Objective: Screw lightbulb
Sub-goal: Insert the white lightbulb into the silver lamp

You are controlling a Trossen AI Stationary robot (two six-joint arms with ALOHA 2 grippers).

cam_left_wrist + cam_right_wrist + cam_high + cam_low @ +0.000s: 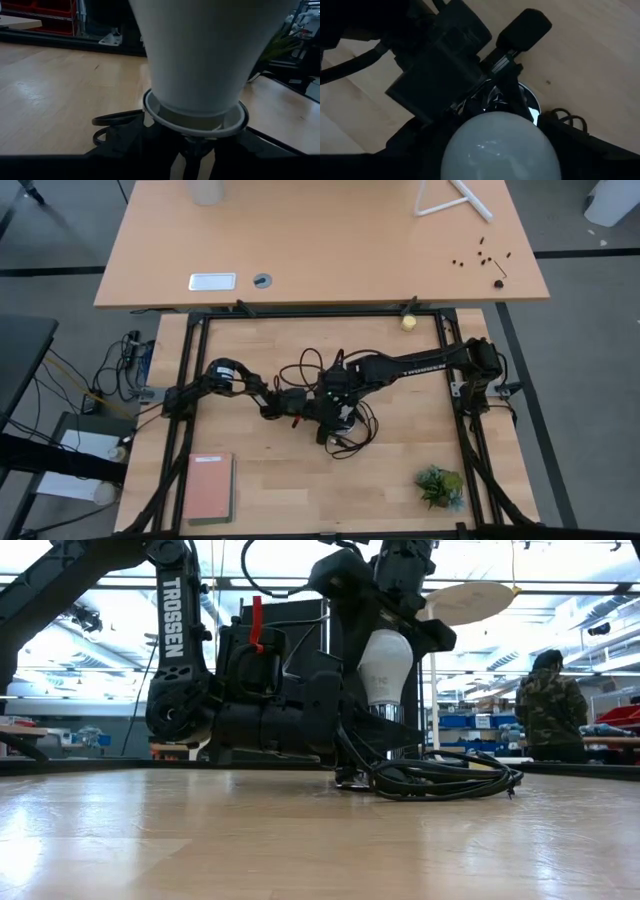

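Standing upright in the socket (194,120) mid-table, the bulb (384,665) has the right gripper (385,600) over its dome from above, grip unclear, ready to twist, while the left gripper (330,725) pins the socket low so it won't spin.

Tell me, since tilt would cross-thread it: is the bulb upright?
Upright: in the low view the bulb stands vertical, base down over the socket.
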